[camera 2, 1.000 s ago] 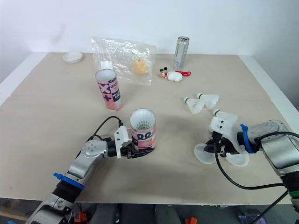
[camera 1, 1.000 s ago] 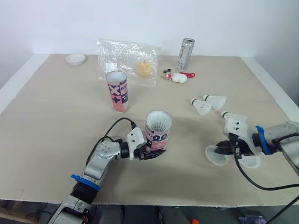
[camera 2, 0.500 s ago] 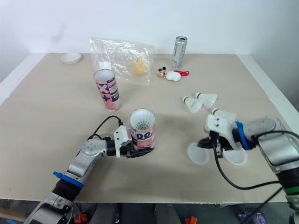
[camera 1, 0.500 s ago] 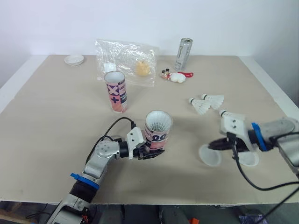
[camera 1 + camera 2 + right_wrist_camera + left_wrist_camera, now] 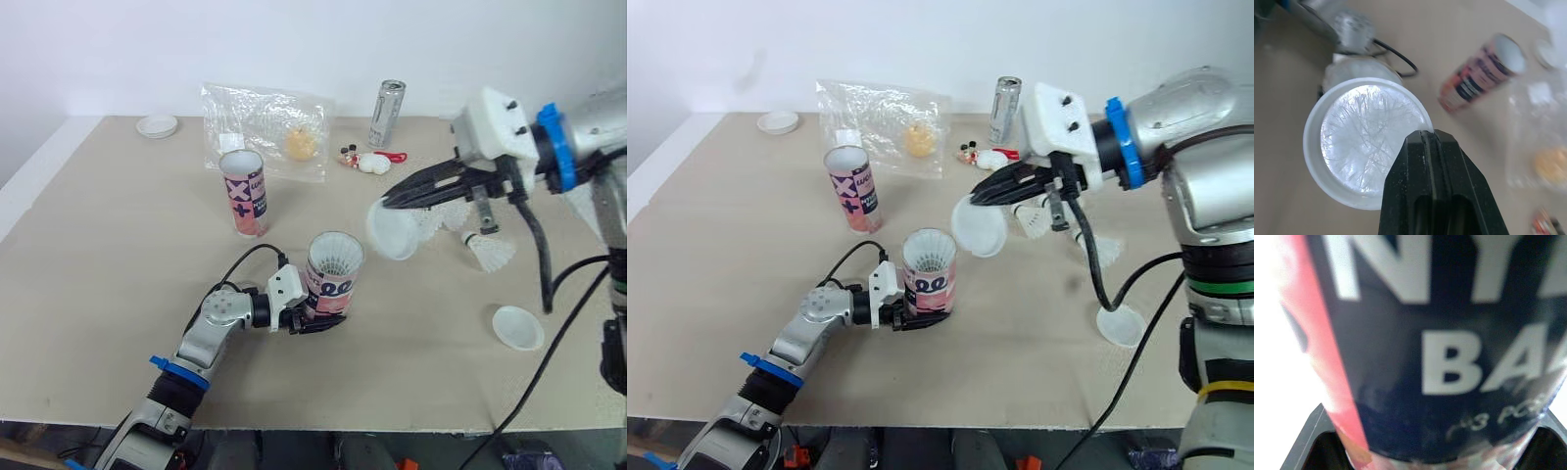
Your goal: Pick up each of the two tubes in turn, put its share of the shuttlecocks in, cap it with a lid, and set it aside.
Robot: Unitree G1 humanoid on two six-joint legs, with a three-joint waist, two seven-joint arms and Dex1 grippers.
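The near pink-and-black tube point(image 5: 331, 277) stands upright at the table's front, with white shuttlecock feathers showing in its open mouth. My left gripper point(image 5: 323, 316) is shut on its base; its label point(image 5: 1440, 342) is close up in the left wrist view. My right gripper point(image 5: 394, 201) is in the air, up and to the right of that tube, shut on the rim of a translucent lid point(image 5: 393, 231). The right wrist view shows the lid point(image 5: 1364, 142) partly over the tube's mouth point(image 5: 1359, 73). The second tube point(image 5: 246, 191) stands open farther back. Another lid point(image 5: 516, 327) lies at the front right. Three loose shuttlecocks point(image 5: 488, 253) lie on the right.
A clear plastic bag point(image 5: 269, 125) with a yellow item lies at the back. Beside it stand a metal can point(image 5: 389, 113) and a small red-and-white toy point(image 5: 370, 161). A small white dish point(image 5: 157, 124) sits at the far left corner.
My right gripper has lifted one lid off the table and carried it up and left toward the near tube. The other lid stays on the table. The left gripper has kept hold of the tube.
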